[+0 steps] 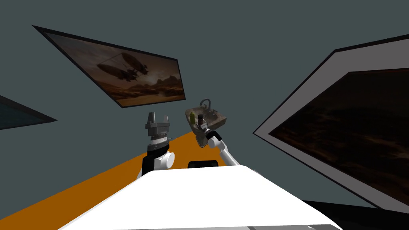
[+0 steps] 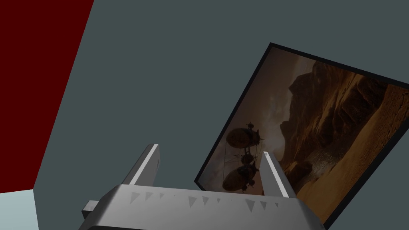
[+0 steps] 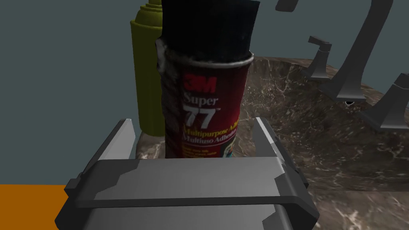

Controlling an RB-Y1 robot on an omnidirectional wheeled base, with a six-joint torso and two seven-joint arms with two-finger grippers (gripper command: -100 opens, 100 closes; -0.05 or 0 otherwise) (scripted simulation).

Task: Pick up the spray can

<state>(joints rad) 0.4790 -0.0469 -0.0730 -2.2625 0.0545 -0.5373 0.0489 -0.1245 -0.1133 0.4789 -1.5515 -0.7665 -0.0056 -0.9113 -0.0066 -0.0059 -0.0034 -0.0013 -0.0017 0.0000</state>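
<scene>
Reaching in from the robot's right side, the right gripper (image 3: 193, 135) has its fingers apart on either side of the spray can (image 3: 203, 108). A sliver of gap shows on each side, so nothing is clamped yet. The can stands upright on the near corner of a mottled stone sink (image 3: 319, 159) fixed to the grey wall. It is dark red with white lettering, a bright rim at the shoulder and a tall black cap. Close behind it, on the side away from the basin, stands a yellow-green bottle (image 3: 145, 80); I cannot tell whether the two touch. The dark tap (image 3: 359, 52) and its handles sit well apart across the basin. From where I stand the can looks like a stiff, thin-walled cylinder, probably light to middling depending on how full it is. Its printed wall looks smooth, so flat fingers could slide on it. It is tall and narrow, so a nudge from one finger before the other arrives would likely tip it into the bottle or the basin. The sensible hold, I'd say, is square across the red body around the lettering, below the shoulder. The cap is a poor place to grip, as it may be a loose fit and come off. The left gripper (image 1: 158, 117) is raised off to the other side, fingers apart and holding nothing.
</scene>
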